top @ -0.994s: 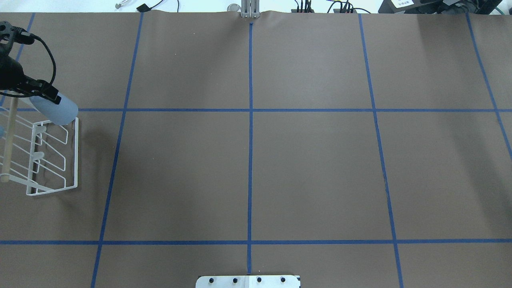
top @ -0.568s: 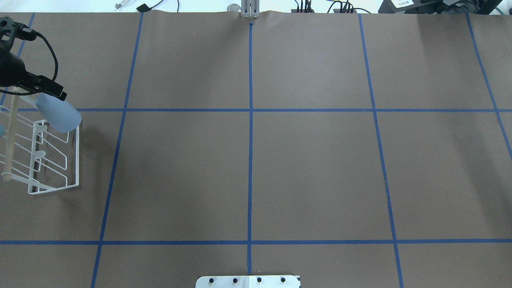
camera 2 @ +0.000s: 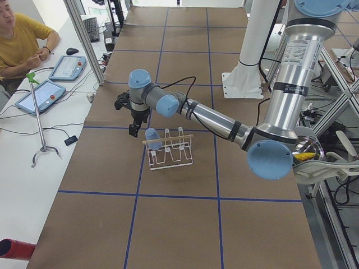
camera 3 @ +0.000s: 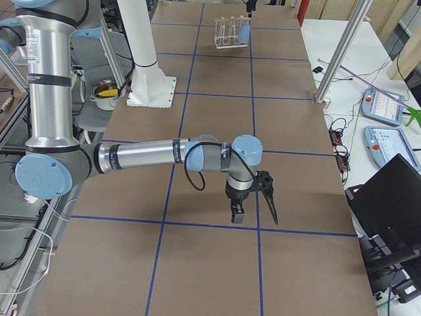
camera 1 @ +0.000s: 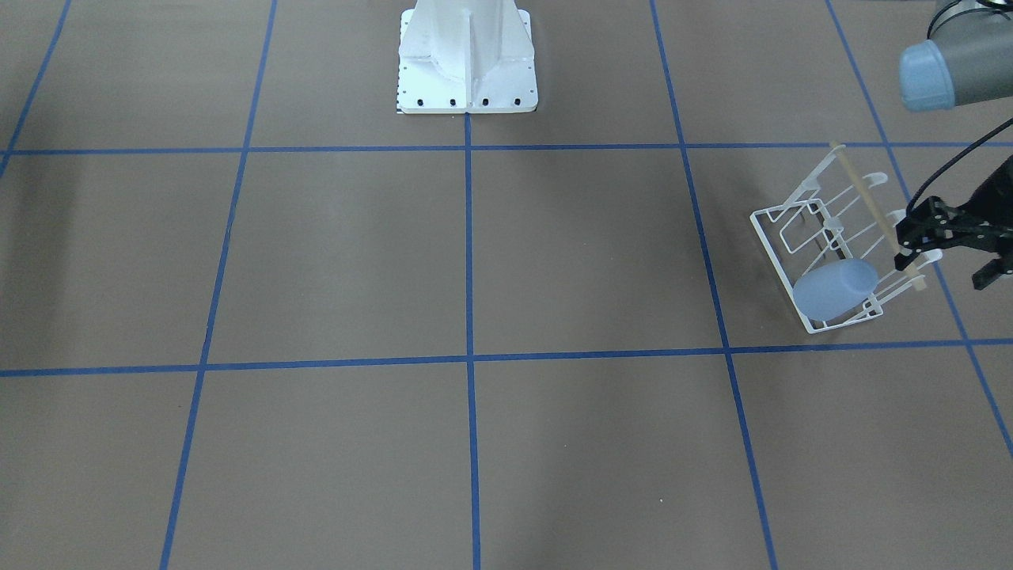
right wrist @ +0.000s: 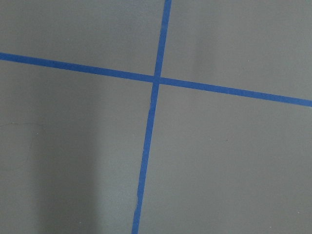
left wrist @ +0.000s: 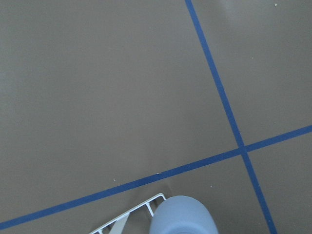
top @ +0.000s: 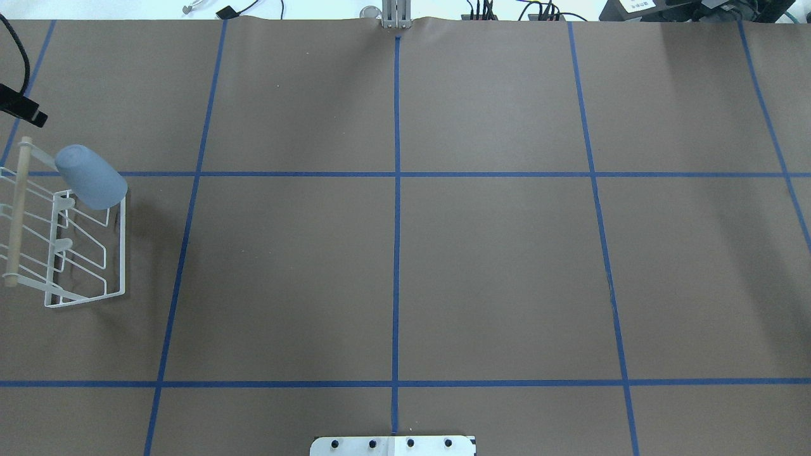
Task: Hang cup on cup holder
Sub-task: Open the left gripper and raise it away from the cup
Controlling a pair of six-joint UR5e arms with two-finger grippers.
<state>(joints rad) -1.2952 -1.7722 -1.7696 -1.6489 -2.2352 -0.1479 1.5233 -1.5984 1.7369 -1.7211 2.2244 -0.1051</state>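
Table (top: 507, 266) brown, blue tape grid (top: 396, 253); cup (top: 92, 177) on cup holder (top: 121, 253); operator (camera 2: 22, 39) alongside.

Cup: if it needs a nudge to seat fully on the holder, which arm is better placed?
Left. The left hand is open right beside the cup on the cup holder; the right hand hangs at the table's opposite end, far from both.
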